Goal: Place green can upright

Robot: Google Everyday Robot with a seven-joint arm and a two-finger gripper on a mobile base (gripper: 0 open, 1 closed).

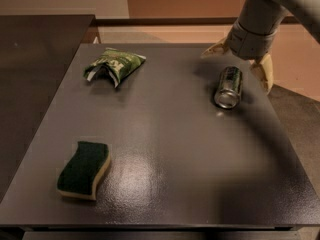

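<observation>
The green can [228, 86] lies on its side at the right of the dark table [170, 154], its silver end facing the front. My gripper [240, 59] hangs just behind and above the can, open, with one pale finger [264, 73] to the can's right and the other [216, 48] behind it to the left. The fingers do not touch the can.
A green-and-white foil snack bag [114, 64] lies at the back left. A dark green sponge with a yellow base [84, 169] lies at the front left. The table's right edge runs close beside the can. A darker counter [35, 49] adjoins on the left.
</observation>
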